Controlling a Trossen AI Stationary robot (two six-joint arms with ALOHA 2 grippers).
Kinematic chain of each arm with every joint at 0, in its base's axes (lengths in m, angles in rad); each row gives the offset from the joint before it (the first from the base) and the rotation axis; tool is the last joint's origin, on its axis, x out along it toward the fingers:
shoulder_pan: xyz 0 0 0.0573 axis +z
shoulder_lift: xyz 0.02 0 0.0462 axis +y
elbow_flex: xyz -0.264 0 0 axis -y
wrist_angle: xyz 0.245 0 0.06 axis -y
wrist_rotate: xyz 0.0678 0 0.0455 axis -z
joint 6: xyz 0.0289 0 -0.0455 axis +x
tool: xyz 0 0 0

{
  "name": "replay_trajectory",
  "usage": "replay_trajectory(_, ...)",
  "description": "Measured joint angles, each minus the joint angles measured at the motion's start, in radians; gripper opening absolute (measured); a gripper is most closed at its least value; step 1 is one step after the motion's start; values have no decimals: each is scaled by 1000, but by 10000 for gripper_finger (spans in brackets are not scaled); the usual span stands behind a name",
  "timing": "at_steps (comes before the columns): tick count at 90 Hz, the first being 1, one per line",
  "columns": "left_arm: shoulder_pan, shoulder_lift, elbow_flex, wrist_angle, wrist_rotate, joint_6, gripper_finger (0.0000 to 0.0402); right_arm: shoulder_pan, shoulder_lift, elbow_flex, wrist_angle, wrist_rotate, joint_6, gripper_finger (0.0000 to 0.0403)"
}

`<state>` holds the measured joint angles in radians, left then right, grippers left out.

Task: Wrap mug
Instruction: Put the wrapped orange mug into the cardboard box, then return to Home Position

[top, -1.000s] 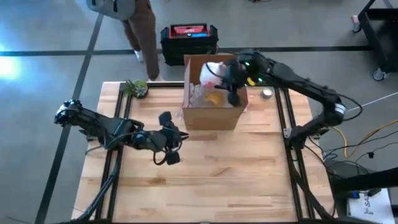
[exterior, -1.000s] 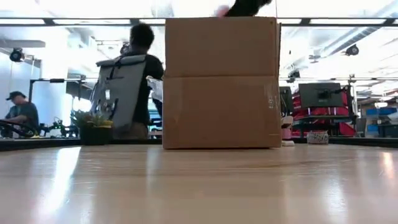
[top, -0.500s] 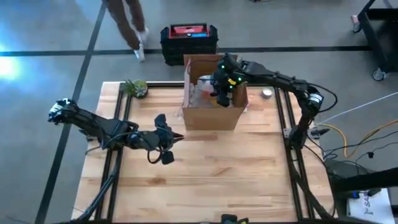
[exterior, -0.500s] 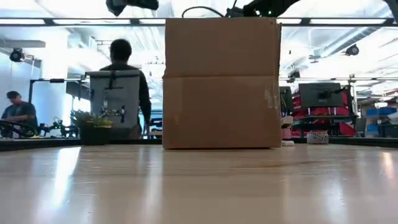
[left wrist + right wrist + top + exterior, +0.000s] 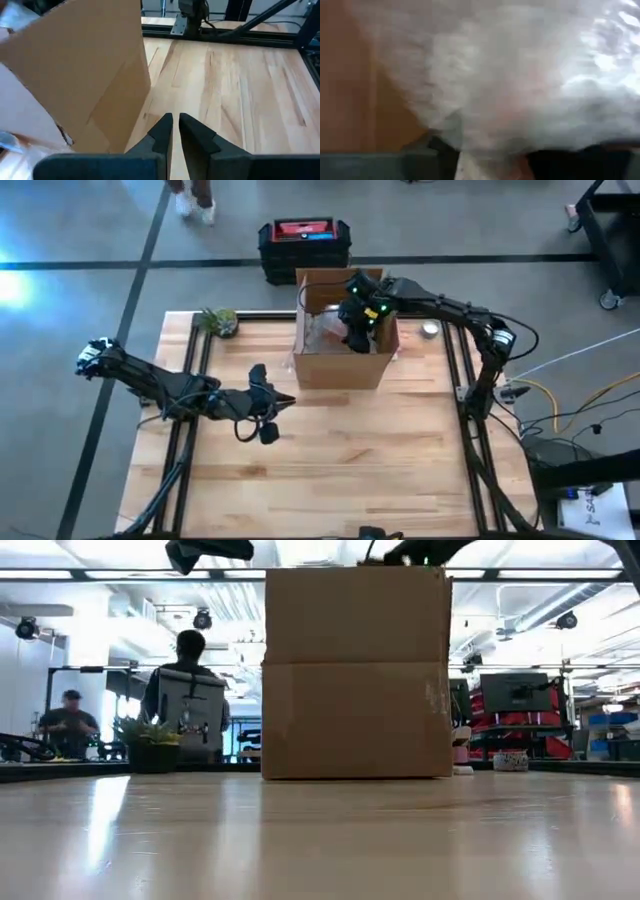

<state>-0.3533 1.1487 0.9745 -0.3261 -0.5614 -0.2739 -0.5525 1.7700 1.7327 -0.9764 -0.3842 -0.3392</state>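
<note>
An open cardboard box (image 5: 340, 366) stands at the table's far middle; it fills the middle of the low view (image 5: 355, 670). My right gripper (image 5: 352, 330) reaches down into it and is shut on a white bubble-wrap bundle (image 5: 520, 75) with a pinkish tone showing through. The mug itself is hidden inside the wrap. More clear wrap (image 5: 322, 330) lies in the box. My left gripper (image 5: 262, 418) hovers above the bare table left of the box, fingers shut (image 5: 175, 122) on nothing. My right gripper has the white bubble-wrap bundle between its two fingers (image 5: 445, 152), which come at it from above, pointing down into the box. The wrap (image 5: 490, 145) fills the gap between them. Which part of the bundle it has, and whether the bundle rests on the box floor, is hidden.
A small potted plant (image 5: 220, 320) sits at the table's far left corner. A small round silver thing (image 5: 429, 330) lies right of the box. A black and red case (image 5: 305, 242) stands on the floor beyond. People (image 5: 190, 690) are in the room behind. Bare wood lies near.
My right gripper has gone down into the box with the white bundle, which showed above the box's rim a second ago and now sits lower inside. My left gripper has shifted slightly toward the table's left edge. A person behind the table has walked away.
</note>
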Motion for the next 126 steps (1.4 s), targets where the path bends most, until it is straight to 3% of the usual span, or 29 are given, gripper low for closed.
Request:
replay_trajectory(20,19,-52,0,-3,-32,-7,51,1,-114,189,-156,-9,-50,246)
replay_trajectory(38,35,-114,0,-43,-33,56,100,2,-294,127,-174,-9,-19,245)
replay_trajectory(50,61,-153,-1,-103,-18,64,93,3,-441,-25,-166,-9,27,224)
replay_trajectory(70,98,-217,-26,-160,2,79,7,5,-695,-379,-4,-9,87,175)
replay_trajectory(90,102,-298,-152,-66,33,87,2,4,-939,-719,273,-13,141,117)
replay_trajectory(108,142,-410,-327,97,132,108,1,4,-1108,-997,587,-123,217,49)
replay_trajectory(119,177,-482,-411,142,173,96,1,6,-1184,-1119,666,-213,252,8)
replay_trajectory(126,185,-520,-458,177,180,91,0,5,-1221,-1170,670,-203,273,6)
